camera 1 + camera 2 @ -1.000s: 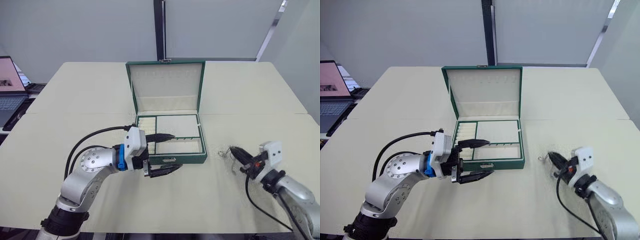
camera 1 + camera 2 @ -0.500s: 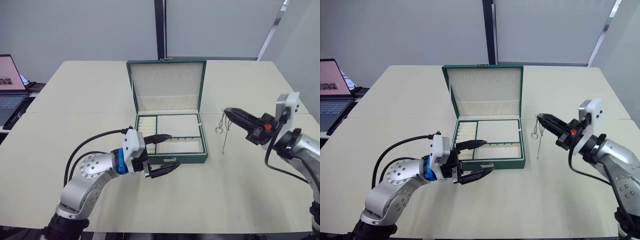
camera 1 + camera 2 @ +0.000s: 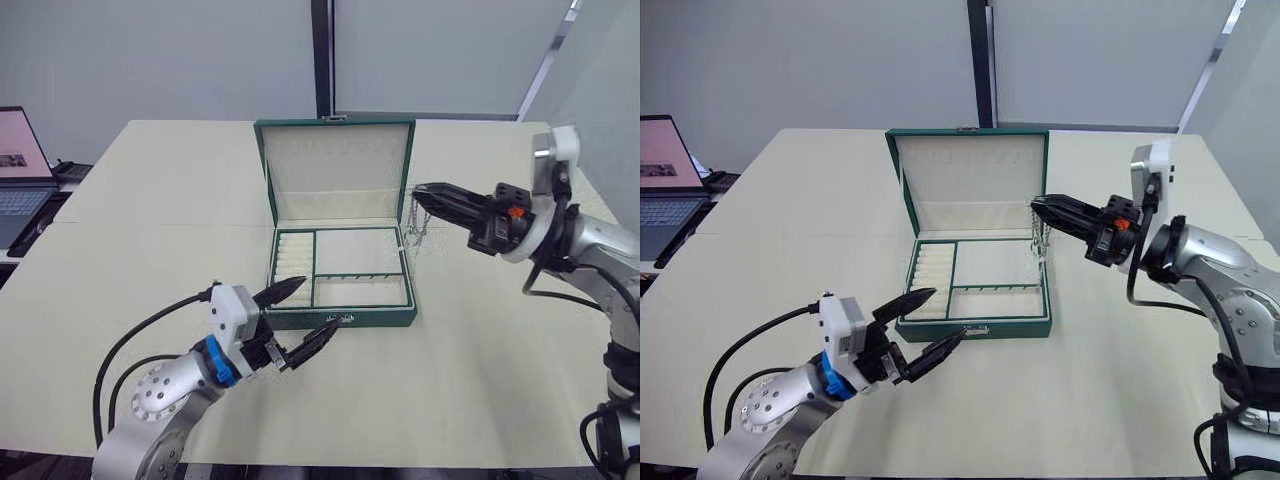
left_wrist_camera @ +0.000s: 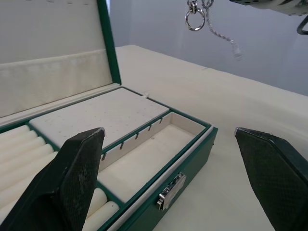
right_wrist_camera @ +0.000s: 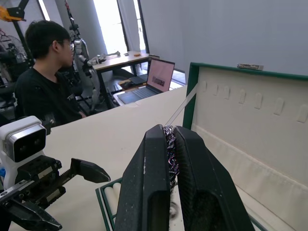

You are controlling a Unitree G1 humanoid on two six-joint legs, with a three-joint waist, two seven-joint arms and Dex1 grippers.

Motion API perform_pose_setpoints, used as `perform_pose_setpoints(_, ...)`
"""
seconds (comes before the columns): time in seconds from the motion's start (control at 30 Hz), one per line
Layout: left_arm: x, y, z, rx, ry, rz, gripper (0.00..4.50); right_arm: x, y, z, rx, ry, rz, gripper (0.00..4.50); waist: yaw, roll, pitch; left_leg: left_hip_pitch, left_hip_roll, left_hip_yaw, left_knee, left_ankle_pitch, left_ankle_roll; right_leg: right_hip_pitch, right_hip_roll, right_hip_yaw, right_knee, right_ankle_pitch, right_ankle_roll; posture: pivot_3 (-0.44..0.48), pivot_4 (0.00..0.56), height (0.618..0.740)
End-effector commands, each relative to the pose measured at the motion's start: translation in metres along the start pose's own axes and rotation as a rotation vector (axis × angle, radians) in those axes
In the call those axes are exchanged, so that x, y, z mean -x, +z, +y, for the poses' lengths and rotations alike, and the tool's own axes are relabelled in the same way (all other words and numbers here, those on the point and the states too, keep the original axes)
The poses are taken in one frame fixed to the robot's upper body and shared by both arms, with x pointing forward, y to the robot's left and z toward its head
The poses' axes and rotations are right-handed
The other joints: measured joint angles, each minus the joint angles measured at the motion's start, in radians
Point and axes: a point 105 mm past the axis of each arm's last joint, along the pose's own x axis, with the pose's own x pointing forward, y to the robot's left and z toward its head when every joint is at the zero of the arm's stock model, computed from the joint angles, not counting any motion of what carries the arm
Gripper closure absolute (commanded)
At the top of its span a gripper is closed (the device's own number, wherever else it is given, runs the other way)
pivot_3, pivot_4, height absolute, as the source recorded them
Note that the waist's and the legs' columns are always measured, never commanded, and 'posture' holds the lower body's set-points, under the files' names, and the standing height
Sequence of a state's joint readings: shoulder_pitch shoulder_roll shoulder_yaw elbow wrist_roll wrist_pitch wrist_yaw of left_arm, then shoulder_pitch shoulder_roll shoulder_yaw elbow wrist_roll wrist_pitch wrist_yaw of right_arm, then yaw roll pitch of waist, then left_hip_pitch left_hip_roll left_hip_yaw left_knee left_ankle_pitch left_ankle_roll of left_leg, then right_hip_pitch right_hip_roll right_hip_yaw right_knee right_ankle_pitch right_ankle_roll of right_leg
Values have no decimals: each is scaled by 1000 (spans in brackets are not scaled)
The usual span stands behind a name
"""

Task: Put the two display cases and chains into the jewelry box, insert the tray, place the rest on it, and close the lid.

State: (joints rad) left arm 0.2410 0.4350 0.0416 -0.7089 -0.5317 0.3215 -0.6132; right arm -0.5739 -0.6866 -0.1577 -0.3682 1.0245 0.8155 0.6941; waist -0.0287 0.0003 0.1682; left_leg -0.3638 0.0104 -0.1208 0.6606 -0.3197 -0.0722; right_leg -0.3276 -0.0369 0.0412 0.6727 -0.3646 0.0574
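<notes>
Chain [image 3: 415, 222] dangles over the open jewelry box's [image 3: 340, 290] right rim.
Nearest, the left gripper [image 3: 300, 318] hovers just in front of the box's clasp, jaws released and spread wide. The tray [image 3: 345, 265] sits inside the box on the table [image 3: 480, 340]. Farther right, the right gripper [image 3: 420, 189] has its jaws clenched on the chain, beside the upright lid [image 3: 335, 170].
</notes>
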Motion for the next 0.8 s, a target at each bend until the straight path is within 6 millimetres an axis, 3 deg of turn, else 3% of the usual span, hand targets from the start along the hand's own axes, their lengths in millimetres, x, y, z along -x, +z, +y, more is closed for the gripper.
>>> perform_pose_setpoints(0.03, 8, 10, -6, -31, 67, -37, 0, -6, 9, 6, 43, 68, -12, 4498, 1, 0, 0, 0, 0, 0, 0, 0, 0, 0, 0, 0, 0, 0, 0, 0, 150, 740)
perform_pose_setpoints(0.33, 20, 11, -2, -14, 243, -72, 0, -25, -6, 10, 6, 160, 11, 4498, 3, 0, 0, 0, 0, 0, 0, 0, 1, 0, 0, 0, 0, 0, 0, 0, 150, 740)
perform_pose_setpoints(0.8, 24, 8, -4, -30, 242, -69, 0, -39, -32, 15, -59, 184, 19, 4498, 2, 0, 0, -2, 0, 3, -1, 0, 0, -5, 0, 2, 1, 0, 0, 0, 150, 740)
